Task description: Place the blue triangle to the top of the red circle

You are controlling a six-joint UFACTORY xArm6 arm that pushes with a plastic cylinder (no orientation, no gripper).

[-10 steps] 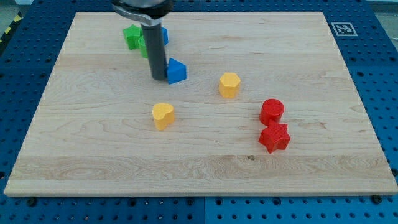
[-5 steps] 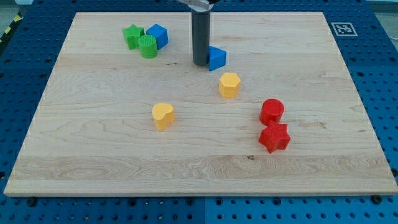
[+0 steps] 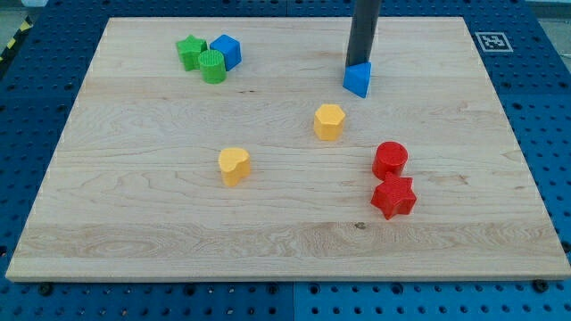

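Note:
The blue triangle (image 3: 358,79) lies on the wooden board (image 3: 134,196), up and a little left of the red circle (image 3: 390,160). My tip (image 3: 359,67) touches the triangle's upper edge, just behind it toward the view's top. The dark rod rises from there out of the view's top. The red circle sits right of centre, well below the triangle, with a gap between them.
A red star (image 3: 393,197) touches the red circle from below. A yellow hexagon (image 3: 328,121) lies between triangle and circle, to their left. A yellow heart (image 3: 234,166) lies left of centre. A green star (image 3: 189,52), green cylinder (image 3: 211,67) and blue cube (image 3: 226,51) cluster at top left.
My tip has pushed the blue triangle to the right across the board's upper part, from left of centre to above the red circle. The other blocks have not moved.

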